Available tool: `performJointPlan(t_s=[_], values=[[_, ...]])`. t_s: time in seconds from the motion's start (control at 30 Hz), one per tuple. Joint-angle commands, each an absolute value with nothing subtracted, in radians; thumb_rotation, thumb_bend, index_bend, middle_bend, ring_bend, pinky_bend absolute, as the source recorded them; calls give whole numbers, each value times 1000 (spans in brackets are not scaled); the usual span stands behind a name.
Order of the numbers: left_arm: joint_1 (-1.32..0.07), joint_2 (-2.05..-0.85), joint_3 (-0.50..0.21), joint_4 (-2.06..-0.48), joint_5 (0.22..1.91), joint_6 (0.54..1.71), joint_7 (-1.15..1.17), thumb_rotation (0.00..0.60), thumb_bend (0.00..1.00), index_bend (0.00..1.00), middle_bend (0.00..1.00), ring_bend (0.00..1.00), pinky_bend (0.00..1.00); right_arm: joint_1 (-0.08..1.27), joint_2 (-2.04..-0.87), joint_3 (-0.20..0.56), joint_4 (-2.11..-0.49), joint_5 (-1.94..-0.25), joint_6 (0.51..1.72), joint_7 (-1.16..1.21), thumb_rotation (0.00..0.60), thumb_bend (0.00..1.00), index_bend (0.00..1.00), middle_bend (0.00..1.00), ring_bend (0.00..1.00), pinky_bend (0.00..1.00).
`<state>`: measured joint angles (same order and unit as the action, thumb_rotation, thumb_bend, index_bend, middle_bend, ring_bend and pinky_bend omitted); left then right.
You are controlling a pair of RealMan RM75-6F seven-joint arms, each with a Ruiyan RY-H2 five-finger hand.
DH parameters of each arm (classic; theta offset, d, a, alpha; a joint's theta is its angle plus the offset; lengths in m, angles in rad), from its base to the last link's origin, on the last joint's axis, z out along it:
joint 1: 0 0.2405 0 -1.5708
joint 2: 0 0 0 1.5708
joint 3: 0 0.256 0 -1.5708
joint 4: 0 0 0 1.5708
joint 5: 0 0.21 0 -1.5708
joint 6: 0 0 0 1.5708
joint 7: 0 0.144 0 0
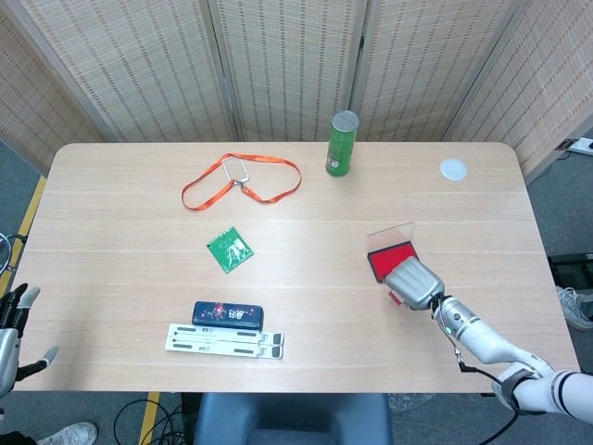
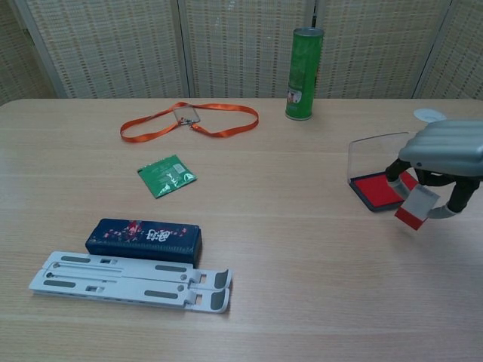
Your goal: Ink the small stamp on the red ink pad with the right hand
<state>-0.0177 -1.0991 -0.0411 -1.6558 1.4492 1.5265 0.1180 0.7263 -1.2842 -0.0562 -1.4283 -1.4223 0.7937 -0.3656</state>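
Note:
The red ink pad [image 1: 390,260] [image 2: 377,190] lies open on the table's right side, its clear lid [image 2: 377,154] standing up behind it. My right hand [image 1: 413,283] [image 2: 447,154] hovers just in front of the pad, on its near side. It pinches the small stamp [image 2: 415,209], a white block whose face shows red, tilted and lifted off the pad. In the head view the hand hides most of the stamp. My left hand [image 1: 11,332] hangs off the table's left edge, fingers apart, holding nothing.
A green can [image 1: 341,144] stands at the back. An orange lanyard [image 1: 243,179], a green packet [image 1: 230,249], a dark blue case [image 1: 228,315] and a white folding stand [image 1: 224,341] lie to the left. A white disc [image 1: 453,169] sits far right.

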Motion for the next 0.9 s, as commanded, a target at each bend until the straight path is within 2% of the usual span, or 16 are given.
performJointPlan(t_s=[0.03,0.63,0.9], values=[[-17,-1098,-41,-1656,1451,1529,116,600,230,0,72,98,269,729,-1307,-58,-1406,-1430,784,-367,600,272,891,1000,903,841],[-12,-1091,-41,-1657,1456,1538,100,600,230,0,72,98,269,732,-1371,-61,-1327,-1434,749,-358,600,272,891,1000,903,842],[-12,-1091,-41,-1656,1457,1538,99,600,230,0,72,98,269,730,-1361,-58,-1337,-1446,759,-343,600,271,890,1000,903,841]])
